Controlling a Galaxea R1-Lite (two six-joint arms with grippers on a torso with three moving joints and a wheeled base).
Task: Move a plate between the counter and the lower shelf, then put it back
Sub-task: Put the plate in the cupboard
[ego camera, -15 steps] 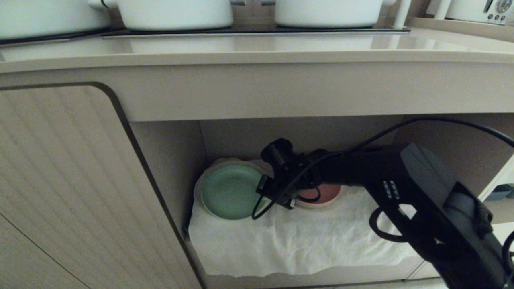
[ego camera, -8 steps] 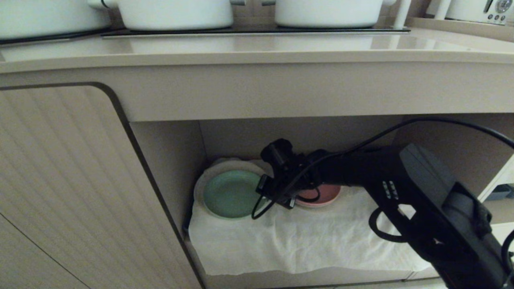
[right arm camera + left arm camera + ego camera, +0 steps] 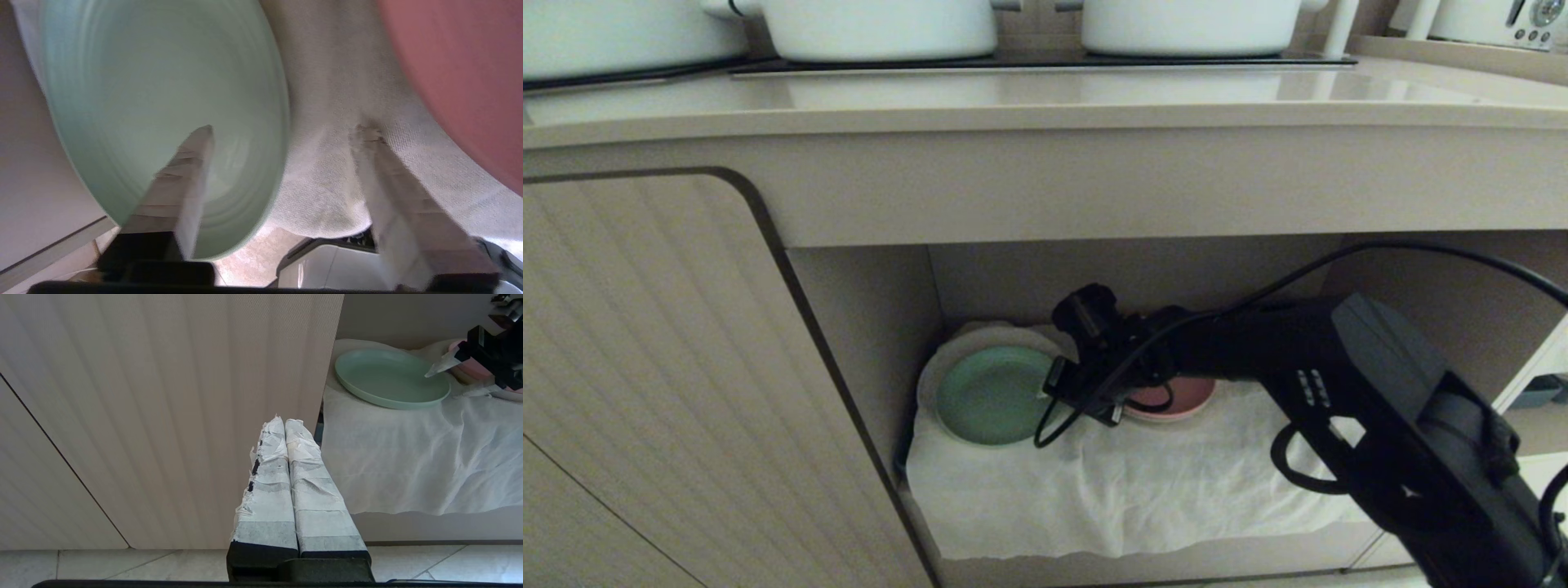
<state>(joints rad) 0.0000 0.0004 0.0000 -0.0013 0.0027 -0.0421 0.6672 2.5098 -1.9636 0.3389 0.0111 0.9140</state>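
Right tool [image 3: 1049,392] is standing with fingers spread astride the rim of the plate [image 3: 992,394], gripping nothing; the plate is lying flat on the lower shelf's [image 3: 1127,490] cloth. Judged step: releasing. Next: withdrawing clear before regrasping for the surface [image 3: 1045,102].

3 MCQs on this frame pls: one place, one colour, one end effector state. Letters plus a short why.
1. Where does the green plate lie?
A. on the counter
B. on the cloth in the lower shelf
C. inside a pot

2. What colour is the plate beside it?
A. pink
B. yellow
C. black

3. How do the right end effector's fingers stand?
A. shut on the plate
B. shut on the cloth
C. open, straddling the plate's rim

B: the green plate lies flat on the cloth in the lower shelf.
A: the neighbouring plate is pink.
C: the right end effector shows spread fingers, one over the plate, one over cloth.
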